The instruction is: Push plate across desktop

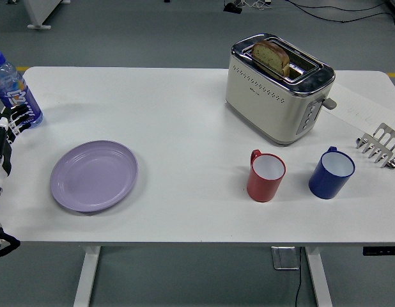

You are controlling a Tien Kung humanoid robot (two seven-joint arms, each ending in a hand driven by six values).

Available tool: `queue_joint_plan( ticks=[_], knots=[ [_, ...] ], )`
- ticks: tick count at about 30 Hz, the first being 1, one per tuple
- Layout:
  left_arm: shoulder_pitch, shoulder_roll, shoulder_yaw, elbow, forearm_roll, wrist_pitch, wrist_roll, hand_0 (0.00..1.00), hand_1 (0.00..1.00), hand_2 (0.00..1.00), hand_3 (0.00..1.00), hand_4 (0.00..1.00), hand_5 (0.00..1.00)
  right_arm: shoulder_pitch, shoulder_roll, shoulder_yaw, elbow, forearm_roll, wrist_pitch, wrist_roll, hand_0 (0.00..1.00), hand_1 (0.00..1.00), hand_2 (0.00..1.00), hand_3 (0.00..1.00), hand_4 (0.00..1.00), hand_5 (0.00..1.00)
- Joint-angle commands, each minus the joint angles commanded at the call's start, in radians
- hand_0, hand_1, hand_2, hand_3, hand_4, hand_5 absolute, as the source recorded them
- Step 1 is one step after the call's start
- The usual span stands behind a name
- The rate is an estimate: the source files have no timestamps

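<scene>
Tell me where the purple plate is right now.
In the head view the plate lies on the table's left side near its front edge, just right of the left hand and below the bottle, far left of the red mug.

- Left hand (7, 137): cut off by the picture's left edge; several outstretched black fingers and much of the hand show.
- Bottle (13, 91): just beyond the fingers (18, 118), its cap side clipped by the left edge; its base is partly covered by them, and contact cannot be told.
- Label print on the bottle: too small to read.
- Toast rack (380, 146): far from the fingers, at the right edge; its outer end is cut off.
- Bread slice (271, 57): lower part hidden inside the toaster (277, 89) slot.
- Cable (338, 9) on the floor: runs out past the top edge.
</scene>
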Motion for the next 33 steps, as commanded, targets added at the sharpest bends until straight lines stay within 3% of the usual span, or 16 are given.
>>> queue_joint_plan(
  ticks=[3, 12, 19, 33],
  knots=[
    [0.003, -0.011, -0.006, 0.007, -0.006, 0.002, -0.005, 0.825, 0.876, 0.905, 0.810, 0.553, 0.998, 0.000, 0.000, 0.000, 0.000, 0.000, 0.000, 0.000, 0.677, 0.680, 0.759, 0.705, 0.322, 0.317],
    [0.021, -0.088, -0.019, 0.029, -0.074, -0.005, -0.030, 0.812, 0.869, 0.901, 0.806, 0.554, 0.998, 0.003, 0.000, -0.006, 0.000, 0.003, 0.000, -0.001, 0.678, 0.680, 0.759, 0.705, 0.322, 0.317],
    [0.035, -0.128, -0.010, 0.041, -0.076, -0.003, -0.050, 0.794, 0.859, 0.894, 0.808, 0.550, 0.998, 0.006, 0.001, -0.010, 0.000, 0.004, 0.001, -0.001, 0.676, 0.679, 0.759, 0.704, 0.322, 0.317],
    [0.023, -0.139, 0.032, 0.063, -0.063, 0.029, -0.077, 0.794, 0.861, 0.894, 0.810, 0.541, 0.998, 0.009, -0.001, -0.013, 0.000, 0.003, 0.002, 0.001, 0.675, 0.678, 0.758, 0.704, 0.321, 0.317]
  ],
)
